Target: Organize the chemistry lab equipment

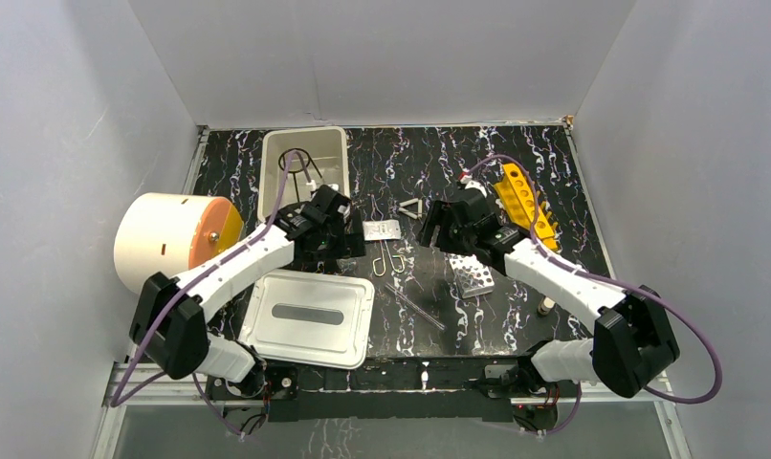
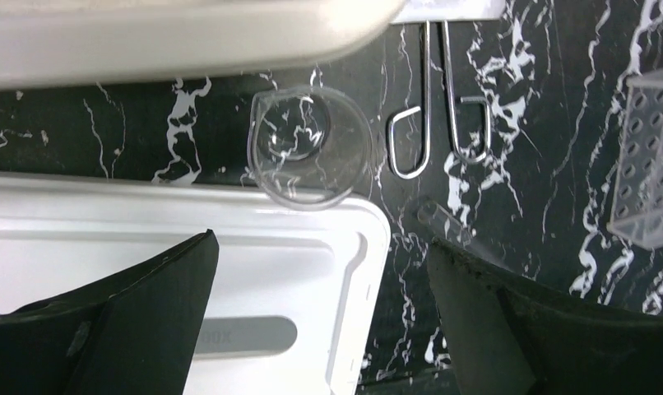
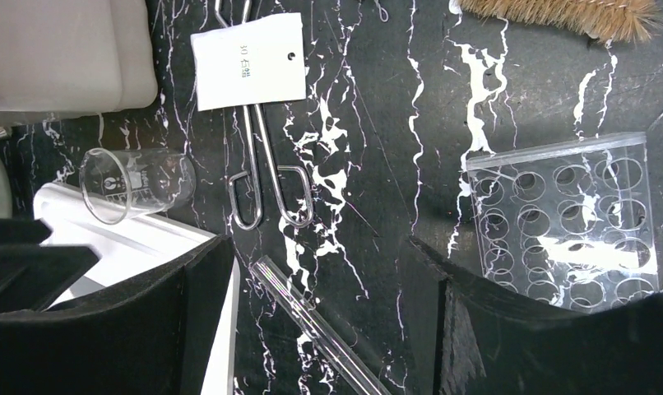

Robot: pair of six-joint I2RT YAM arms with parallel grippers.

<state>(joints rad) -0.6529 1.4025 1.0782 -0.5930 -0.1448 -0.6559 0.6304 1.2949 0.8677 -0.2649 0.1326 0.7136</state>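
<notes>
A clear glass beaker (image 2: 309, 148) stands on the black table between the white bin (image 2: 188, 33) and the white lid (image 2: 180, 271); it also shows in the right wrist view (image 3: 135, 185). Wire tongs (image 1: 391, 256) with a white tag (image 3: 248, 62) lie mid-table. A glass rod (image 3: 312, 321) lies diagonally below them. A perforated rack (image 1: 473, 277) and a yellow holed rack (image 1: 525, 201) sit on the right. My left gripper (image 2: 320, 313) is open and empty above the lid's corner, just short of the beaker. My right gripper (image 3: 316, 313) is open and empty over bare table between the tongs and the perforated rack.
A big cream cylinder (image 1: 171, 239) lies at the left. The white bin (image 1: 305, 158) at the back holds a wire item. A wire triangle (image 1: 412, 207) lies mid-table, a brush (image 3: 558, 12) beyond the rack, and a small vial (image 1: 546, 306) at the right front.
</notes>
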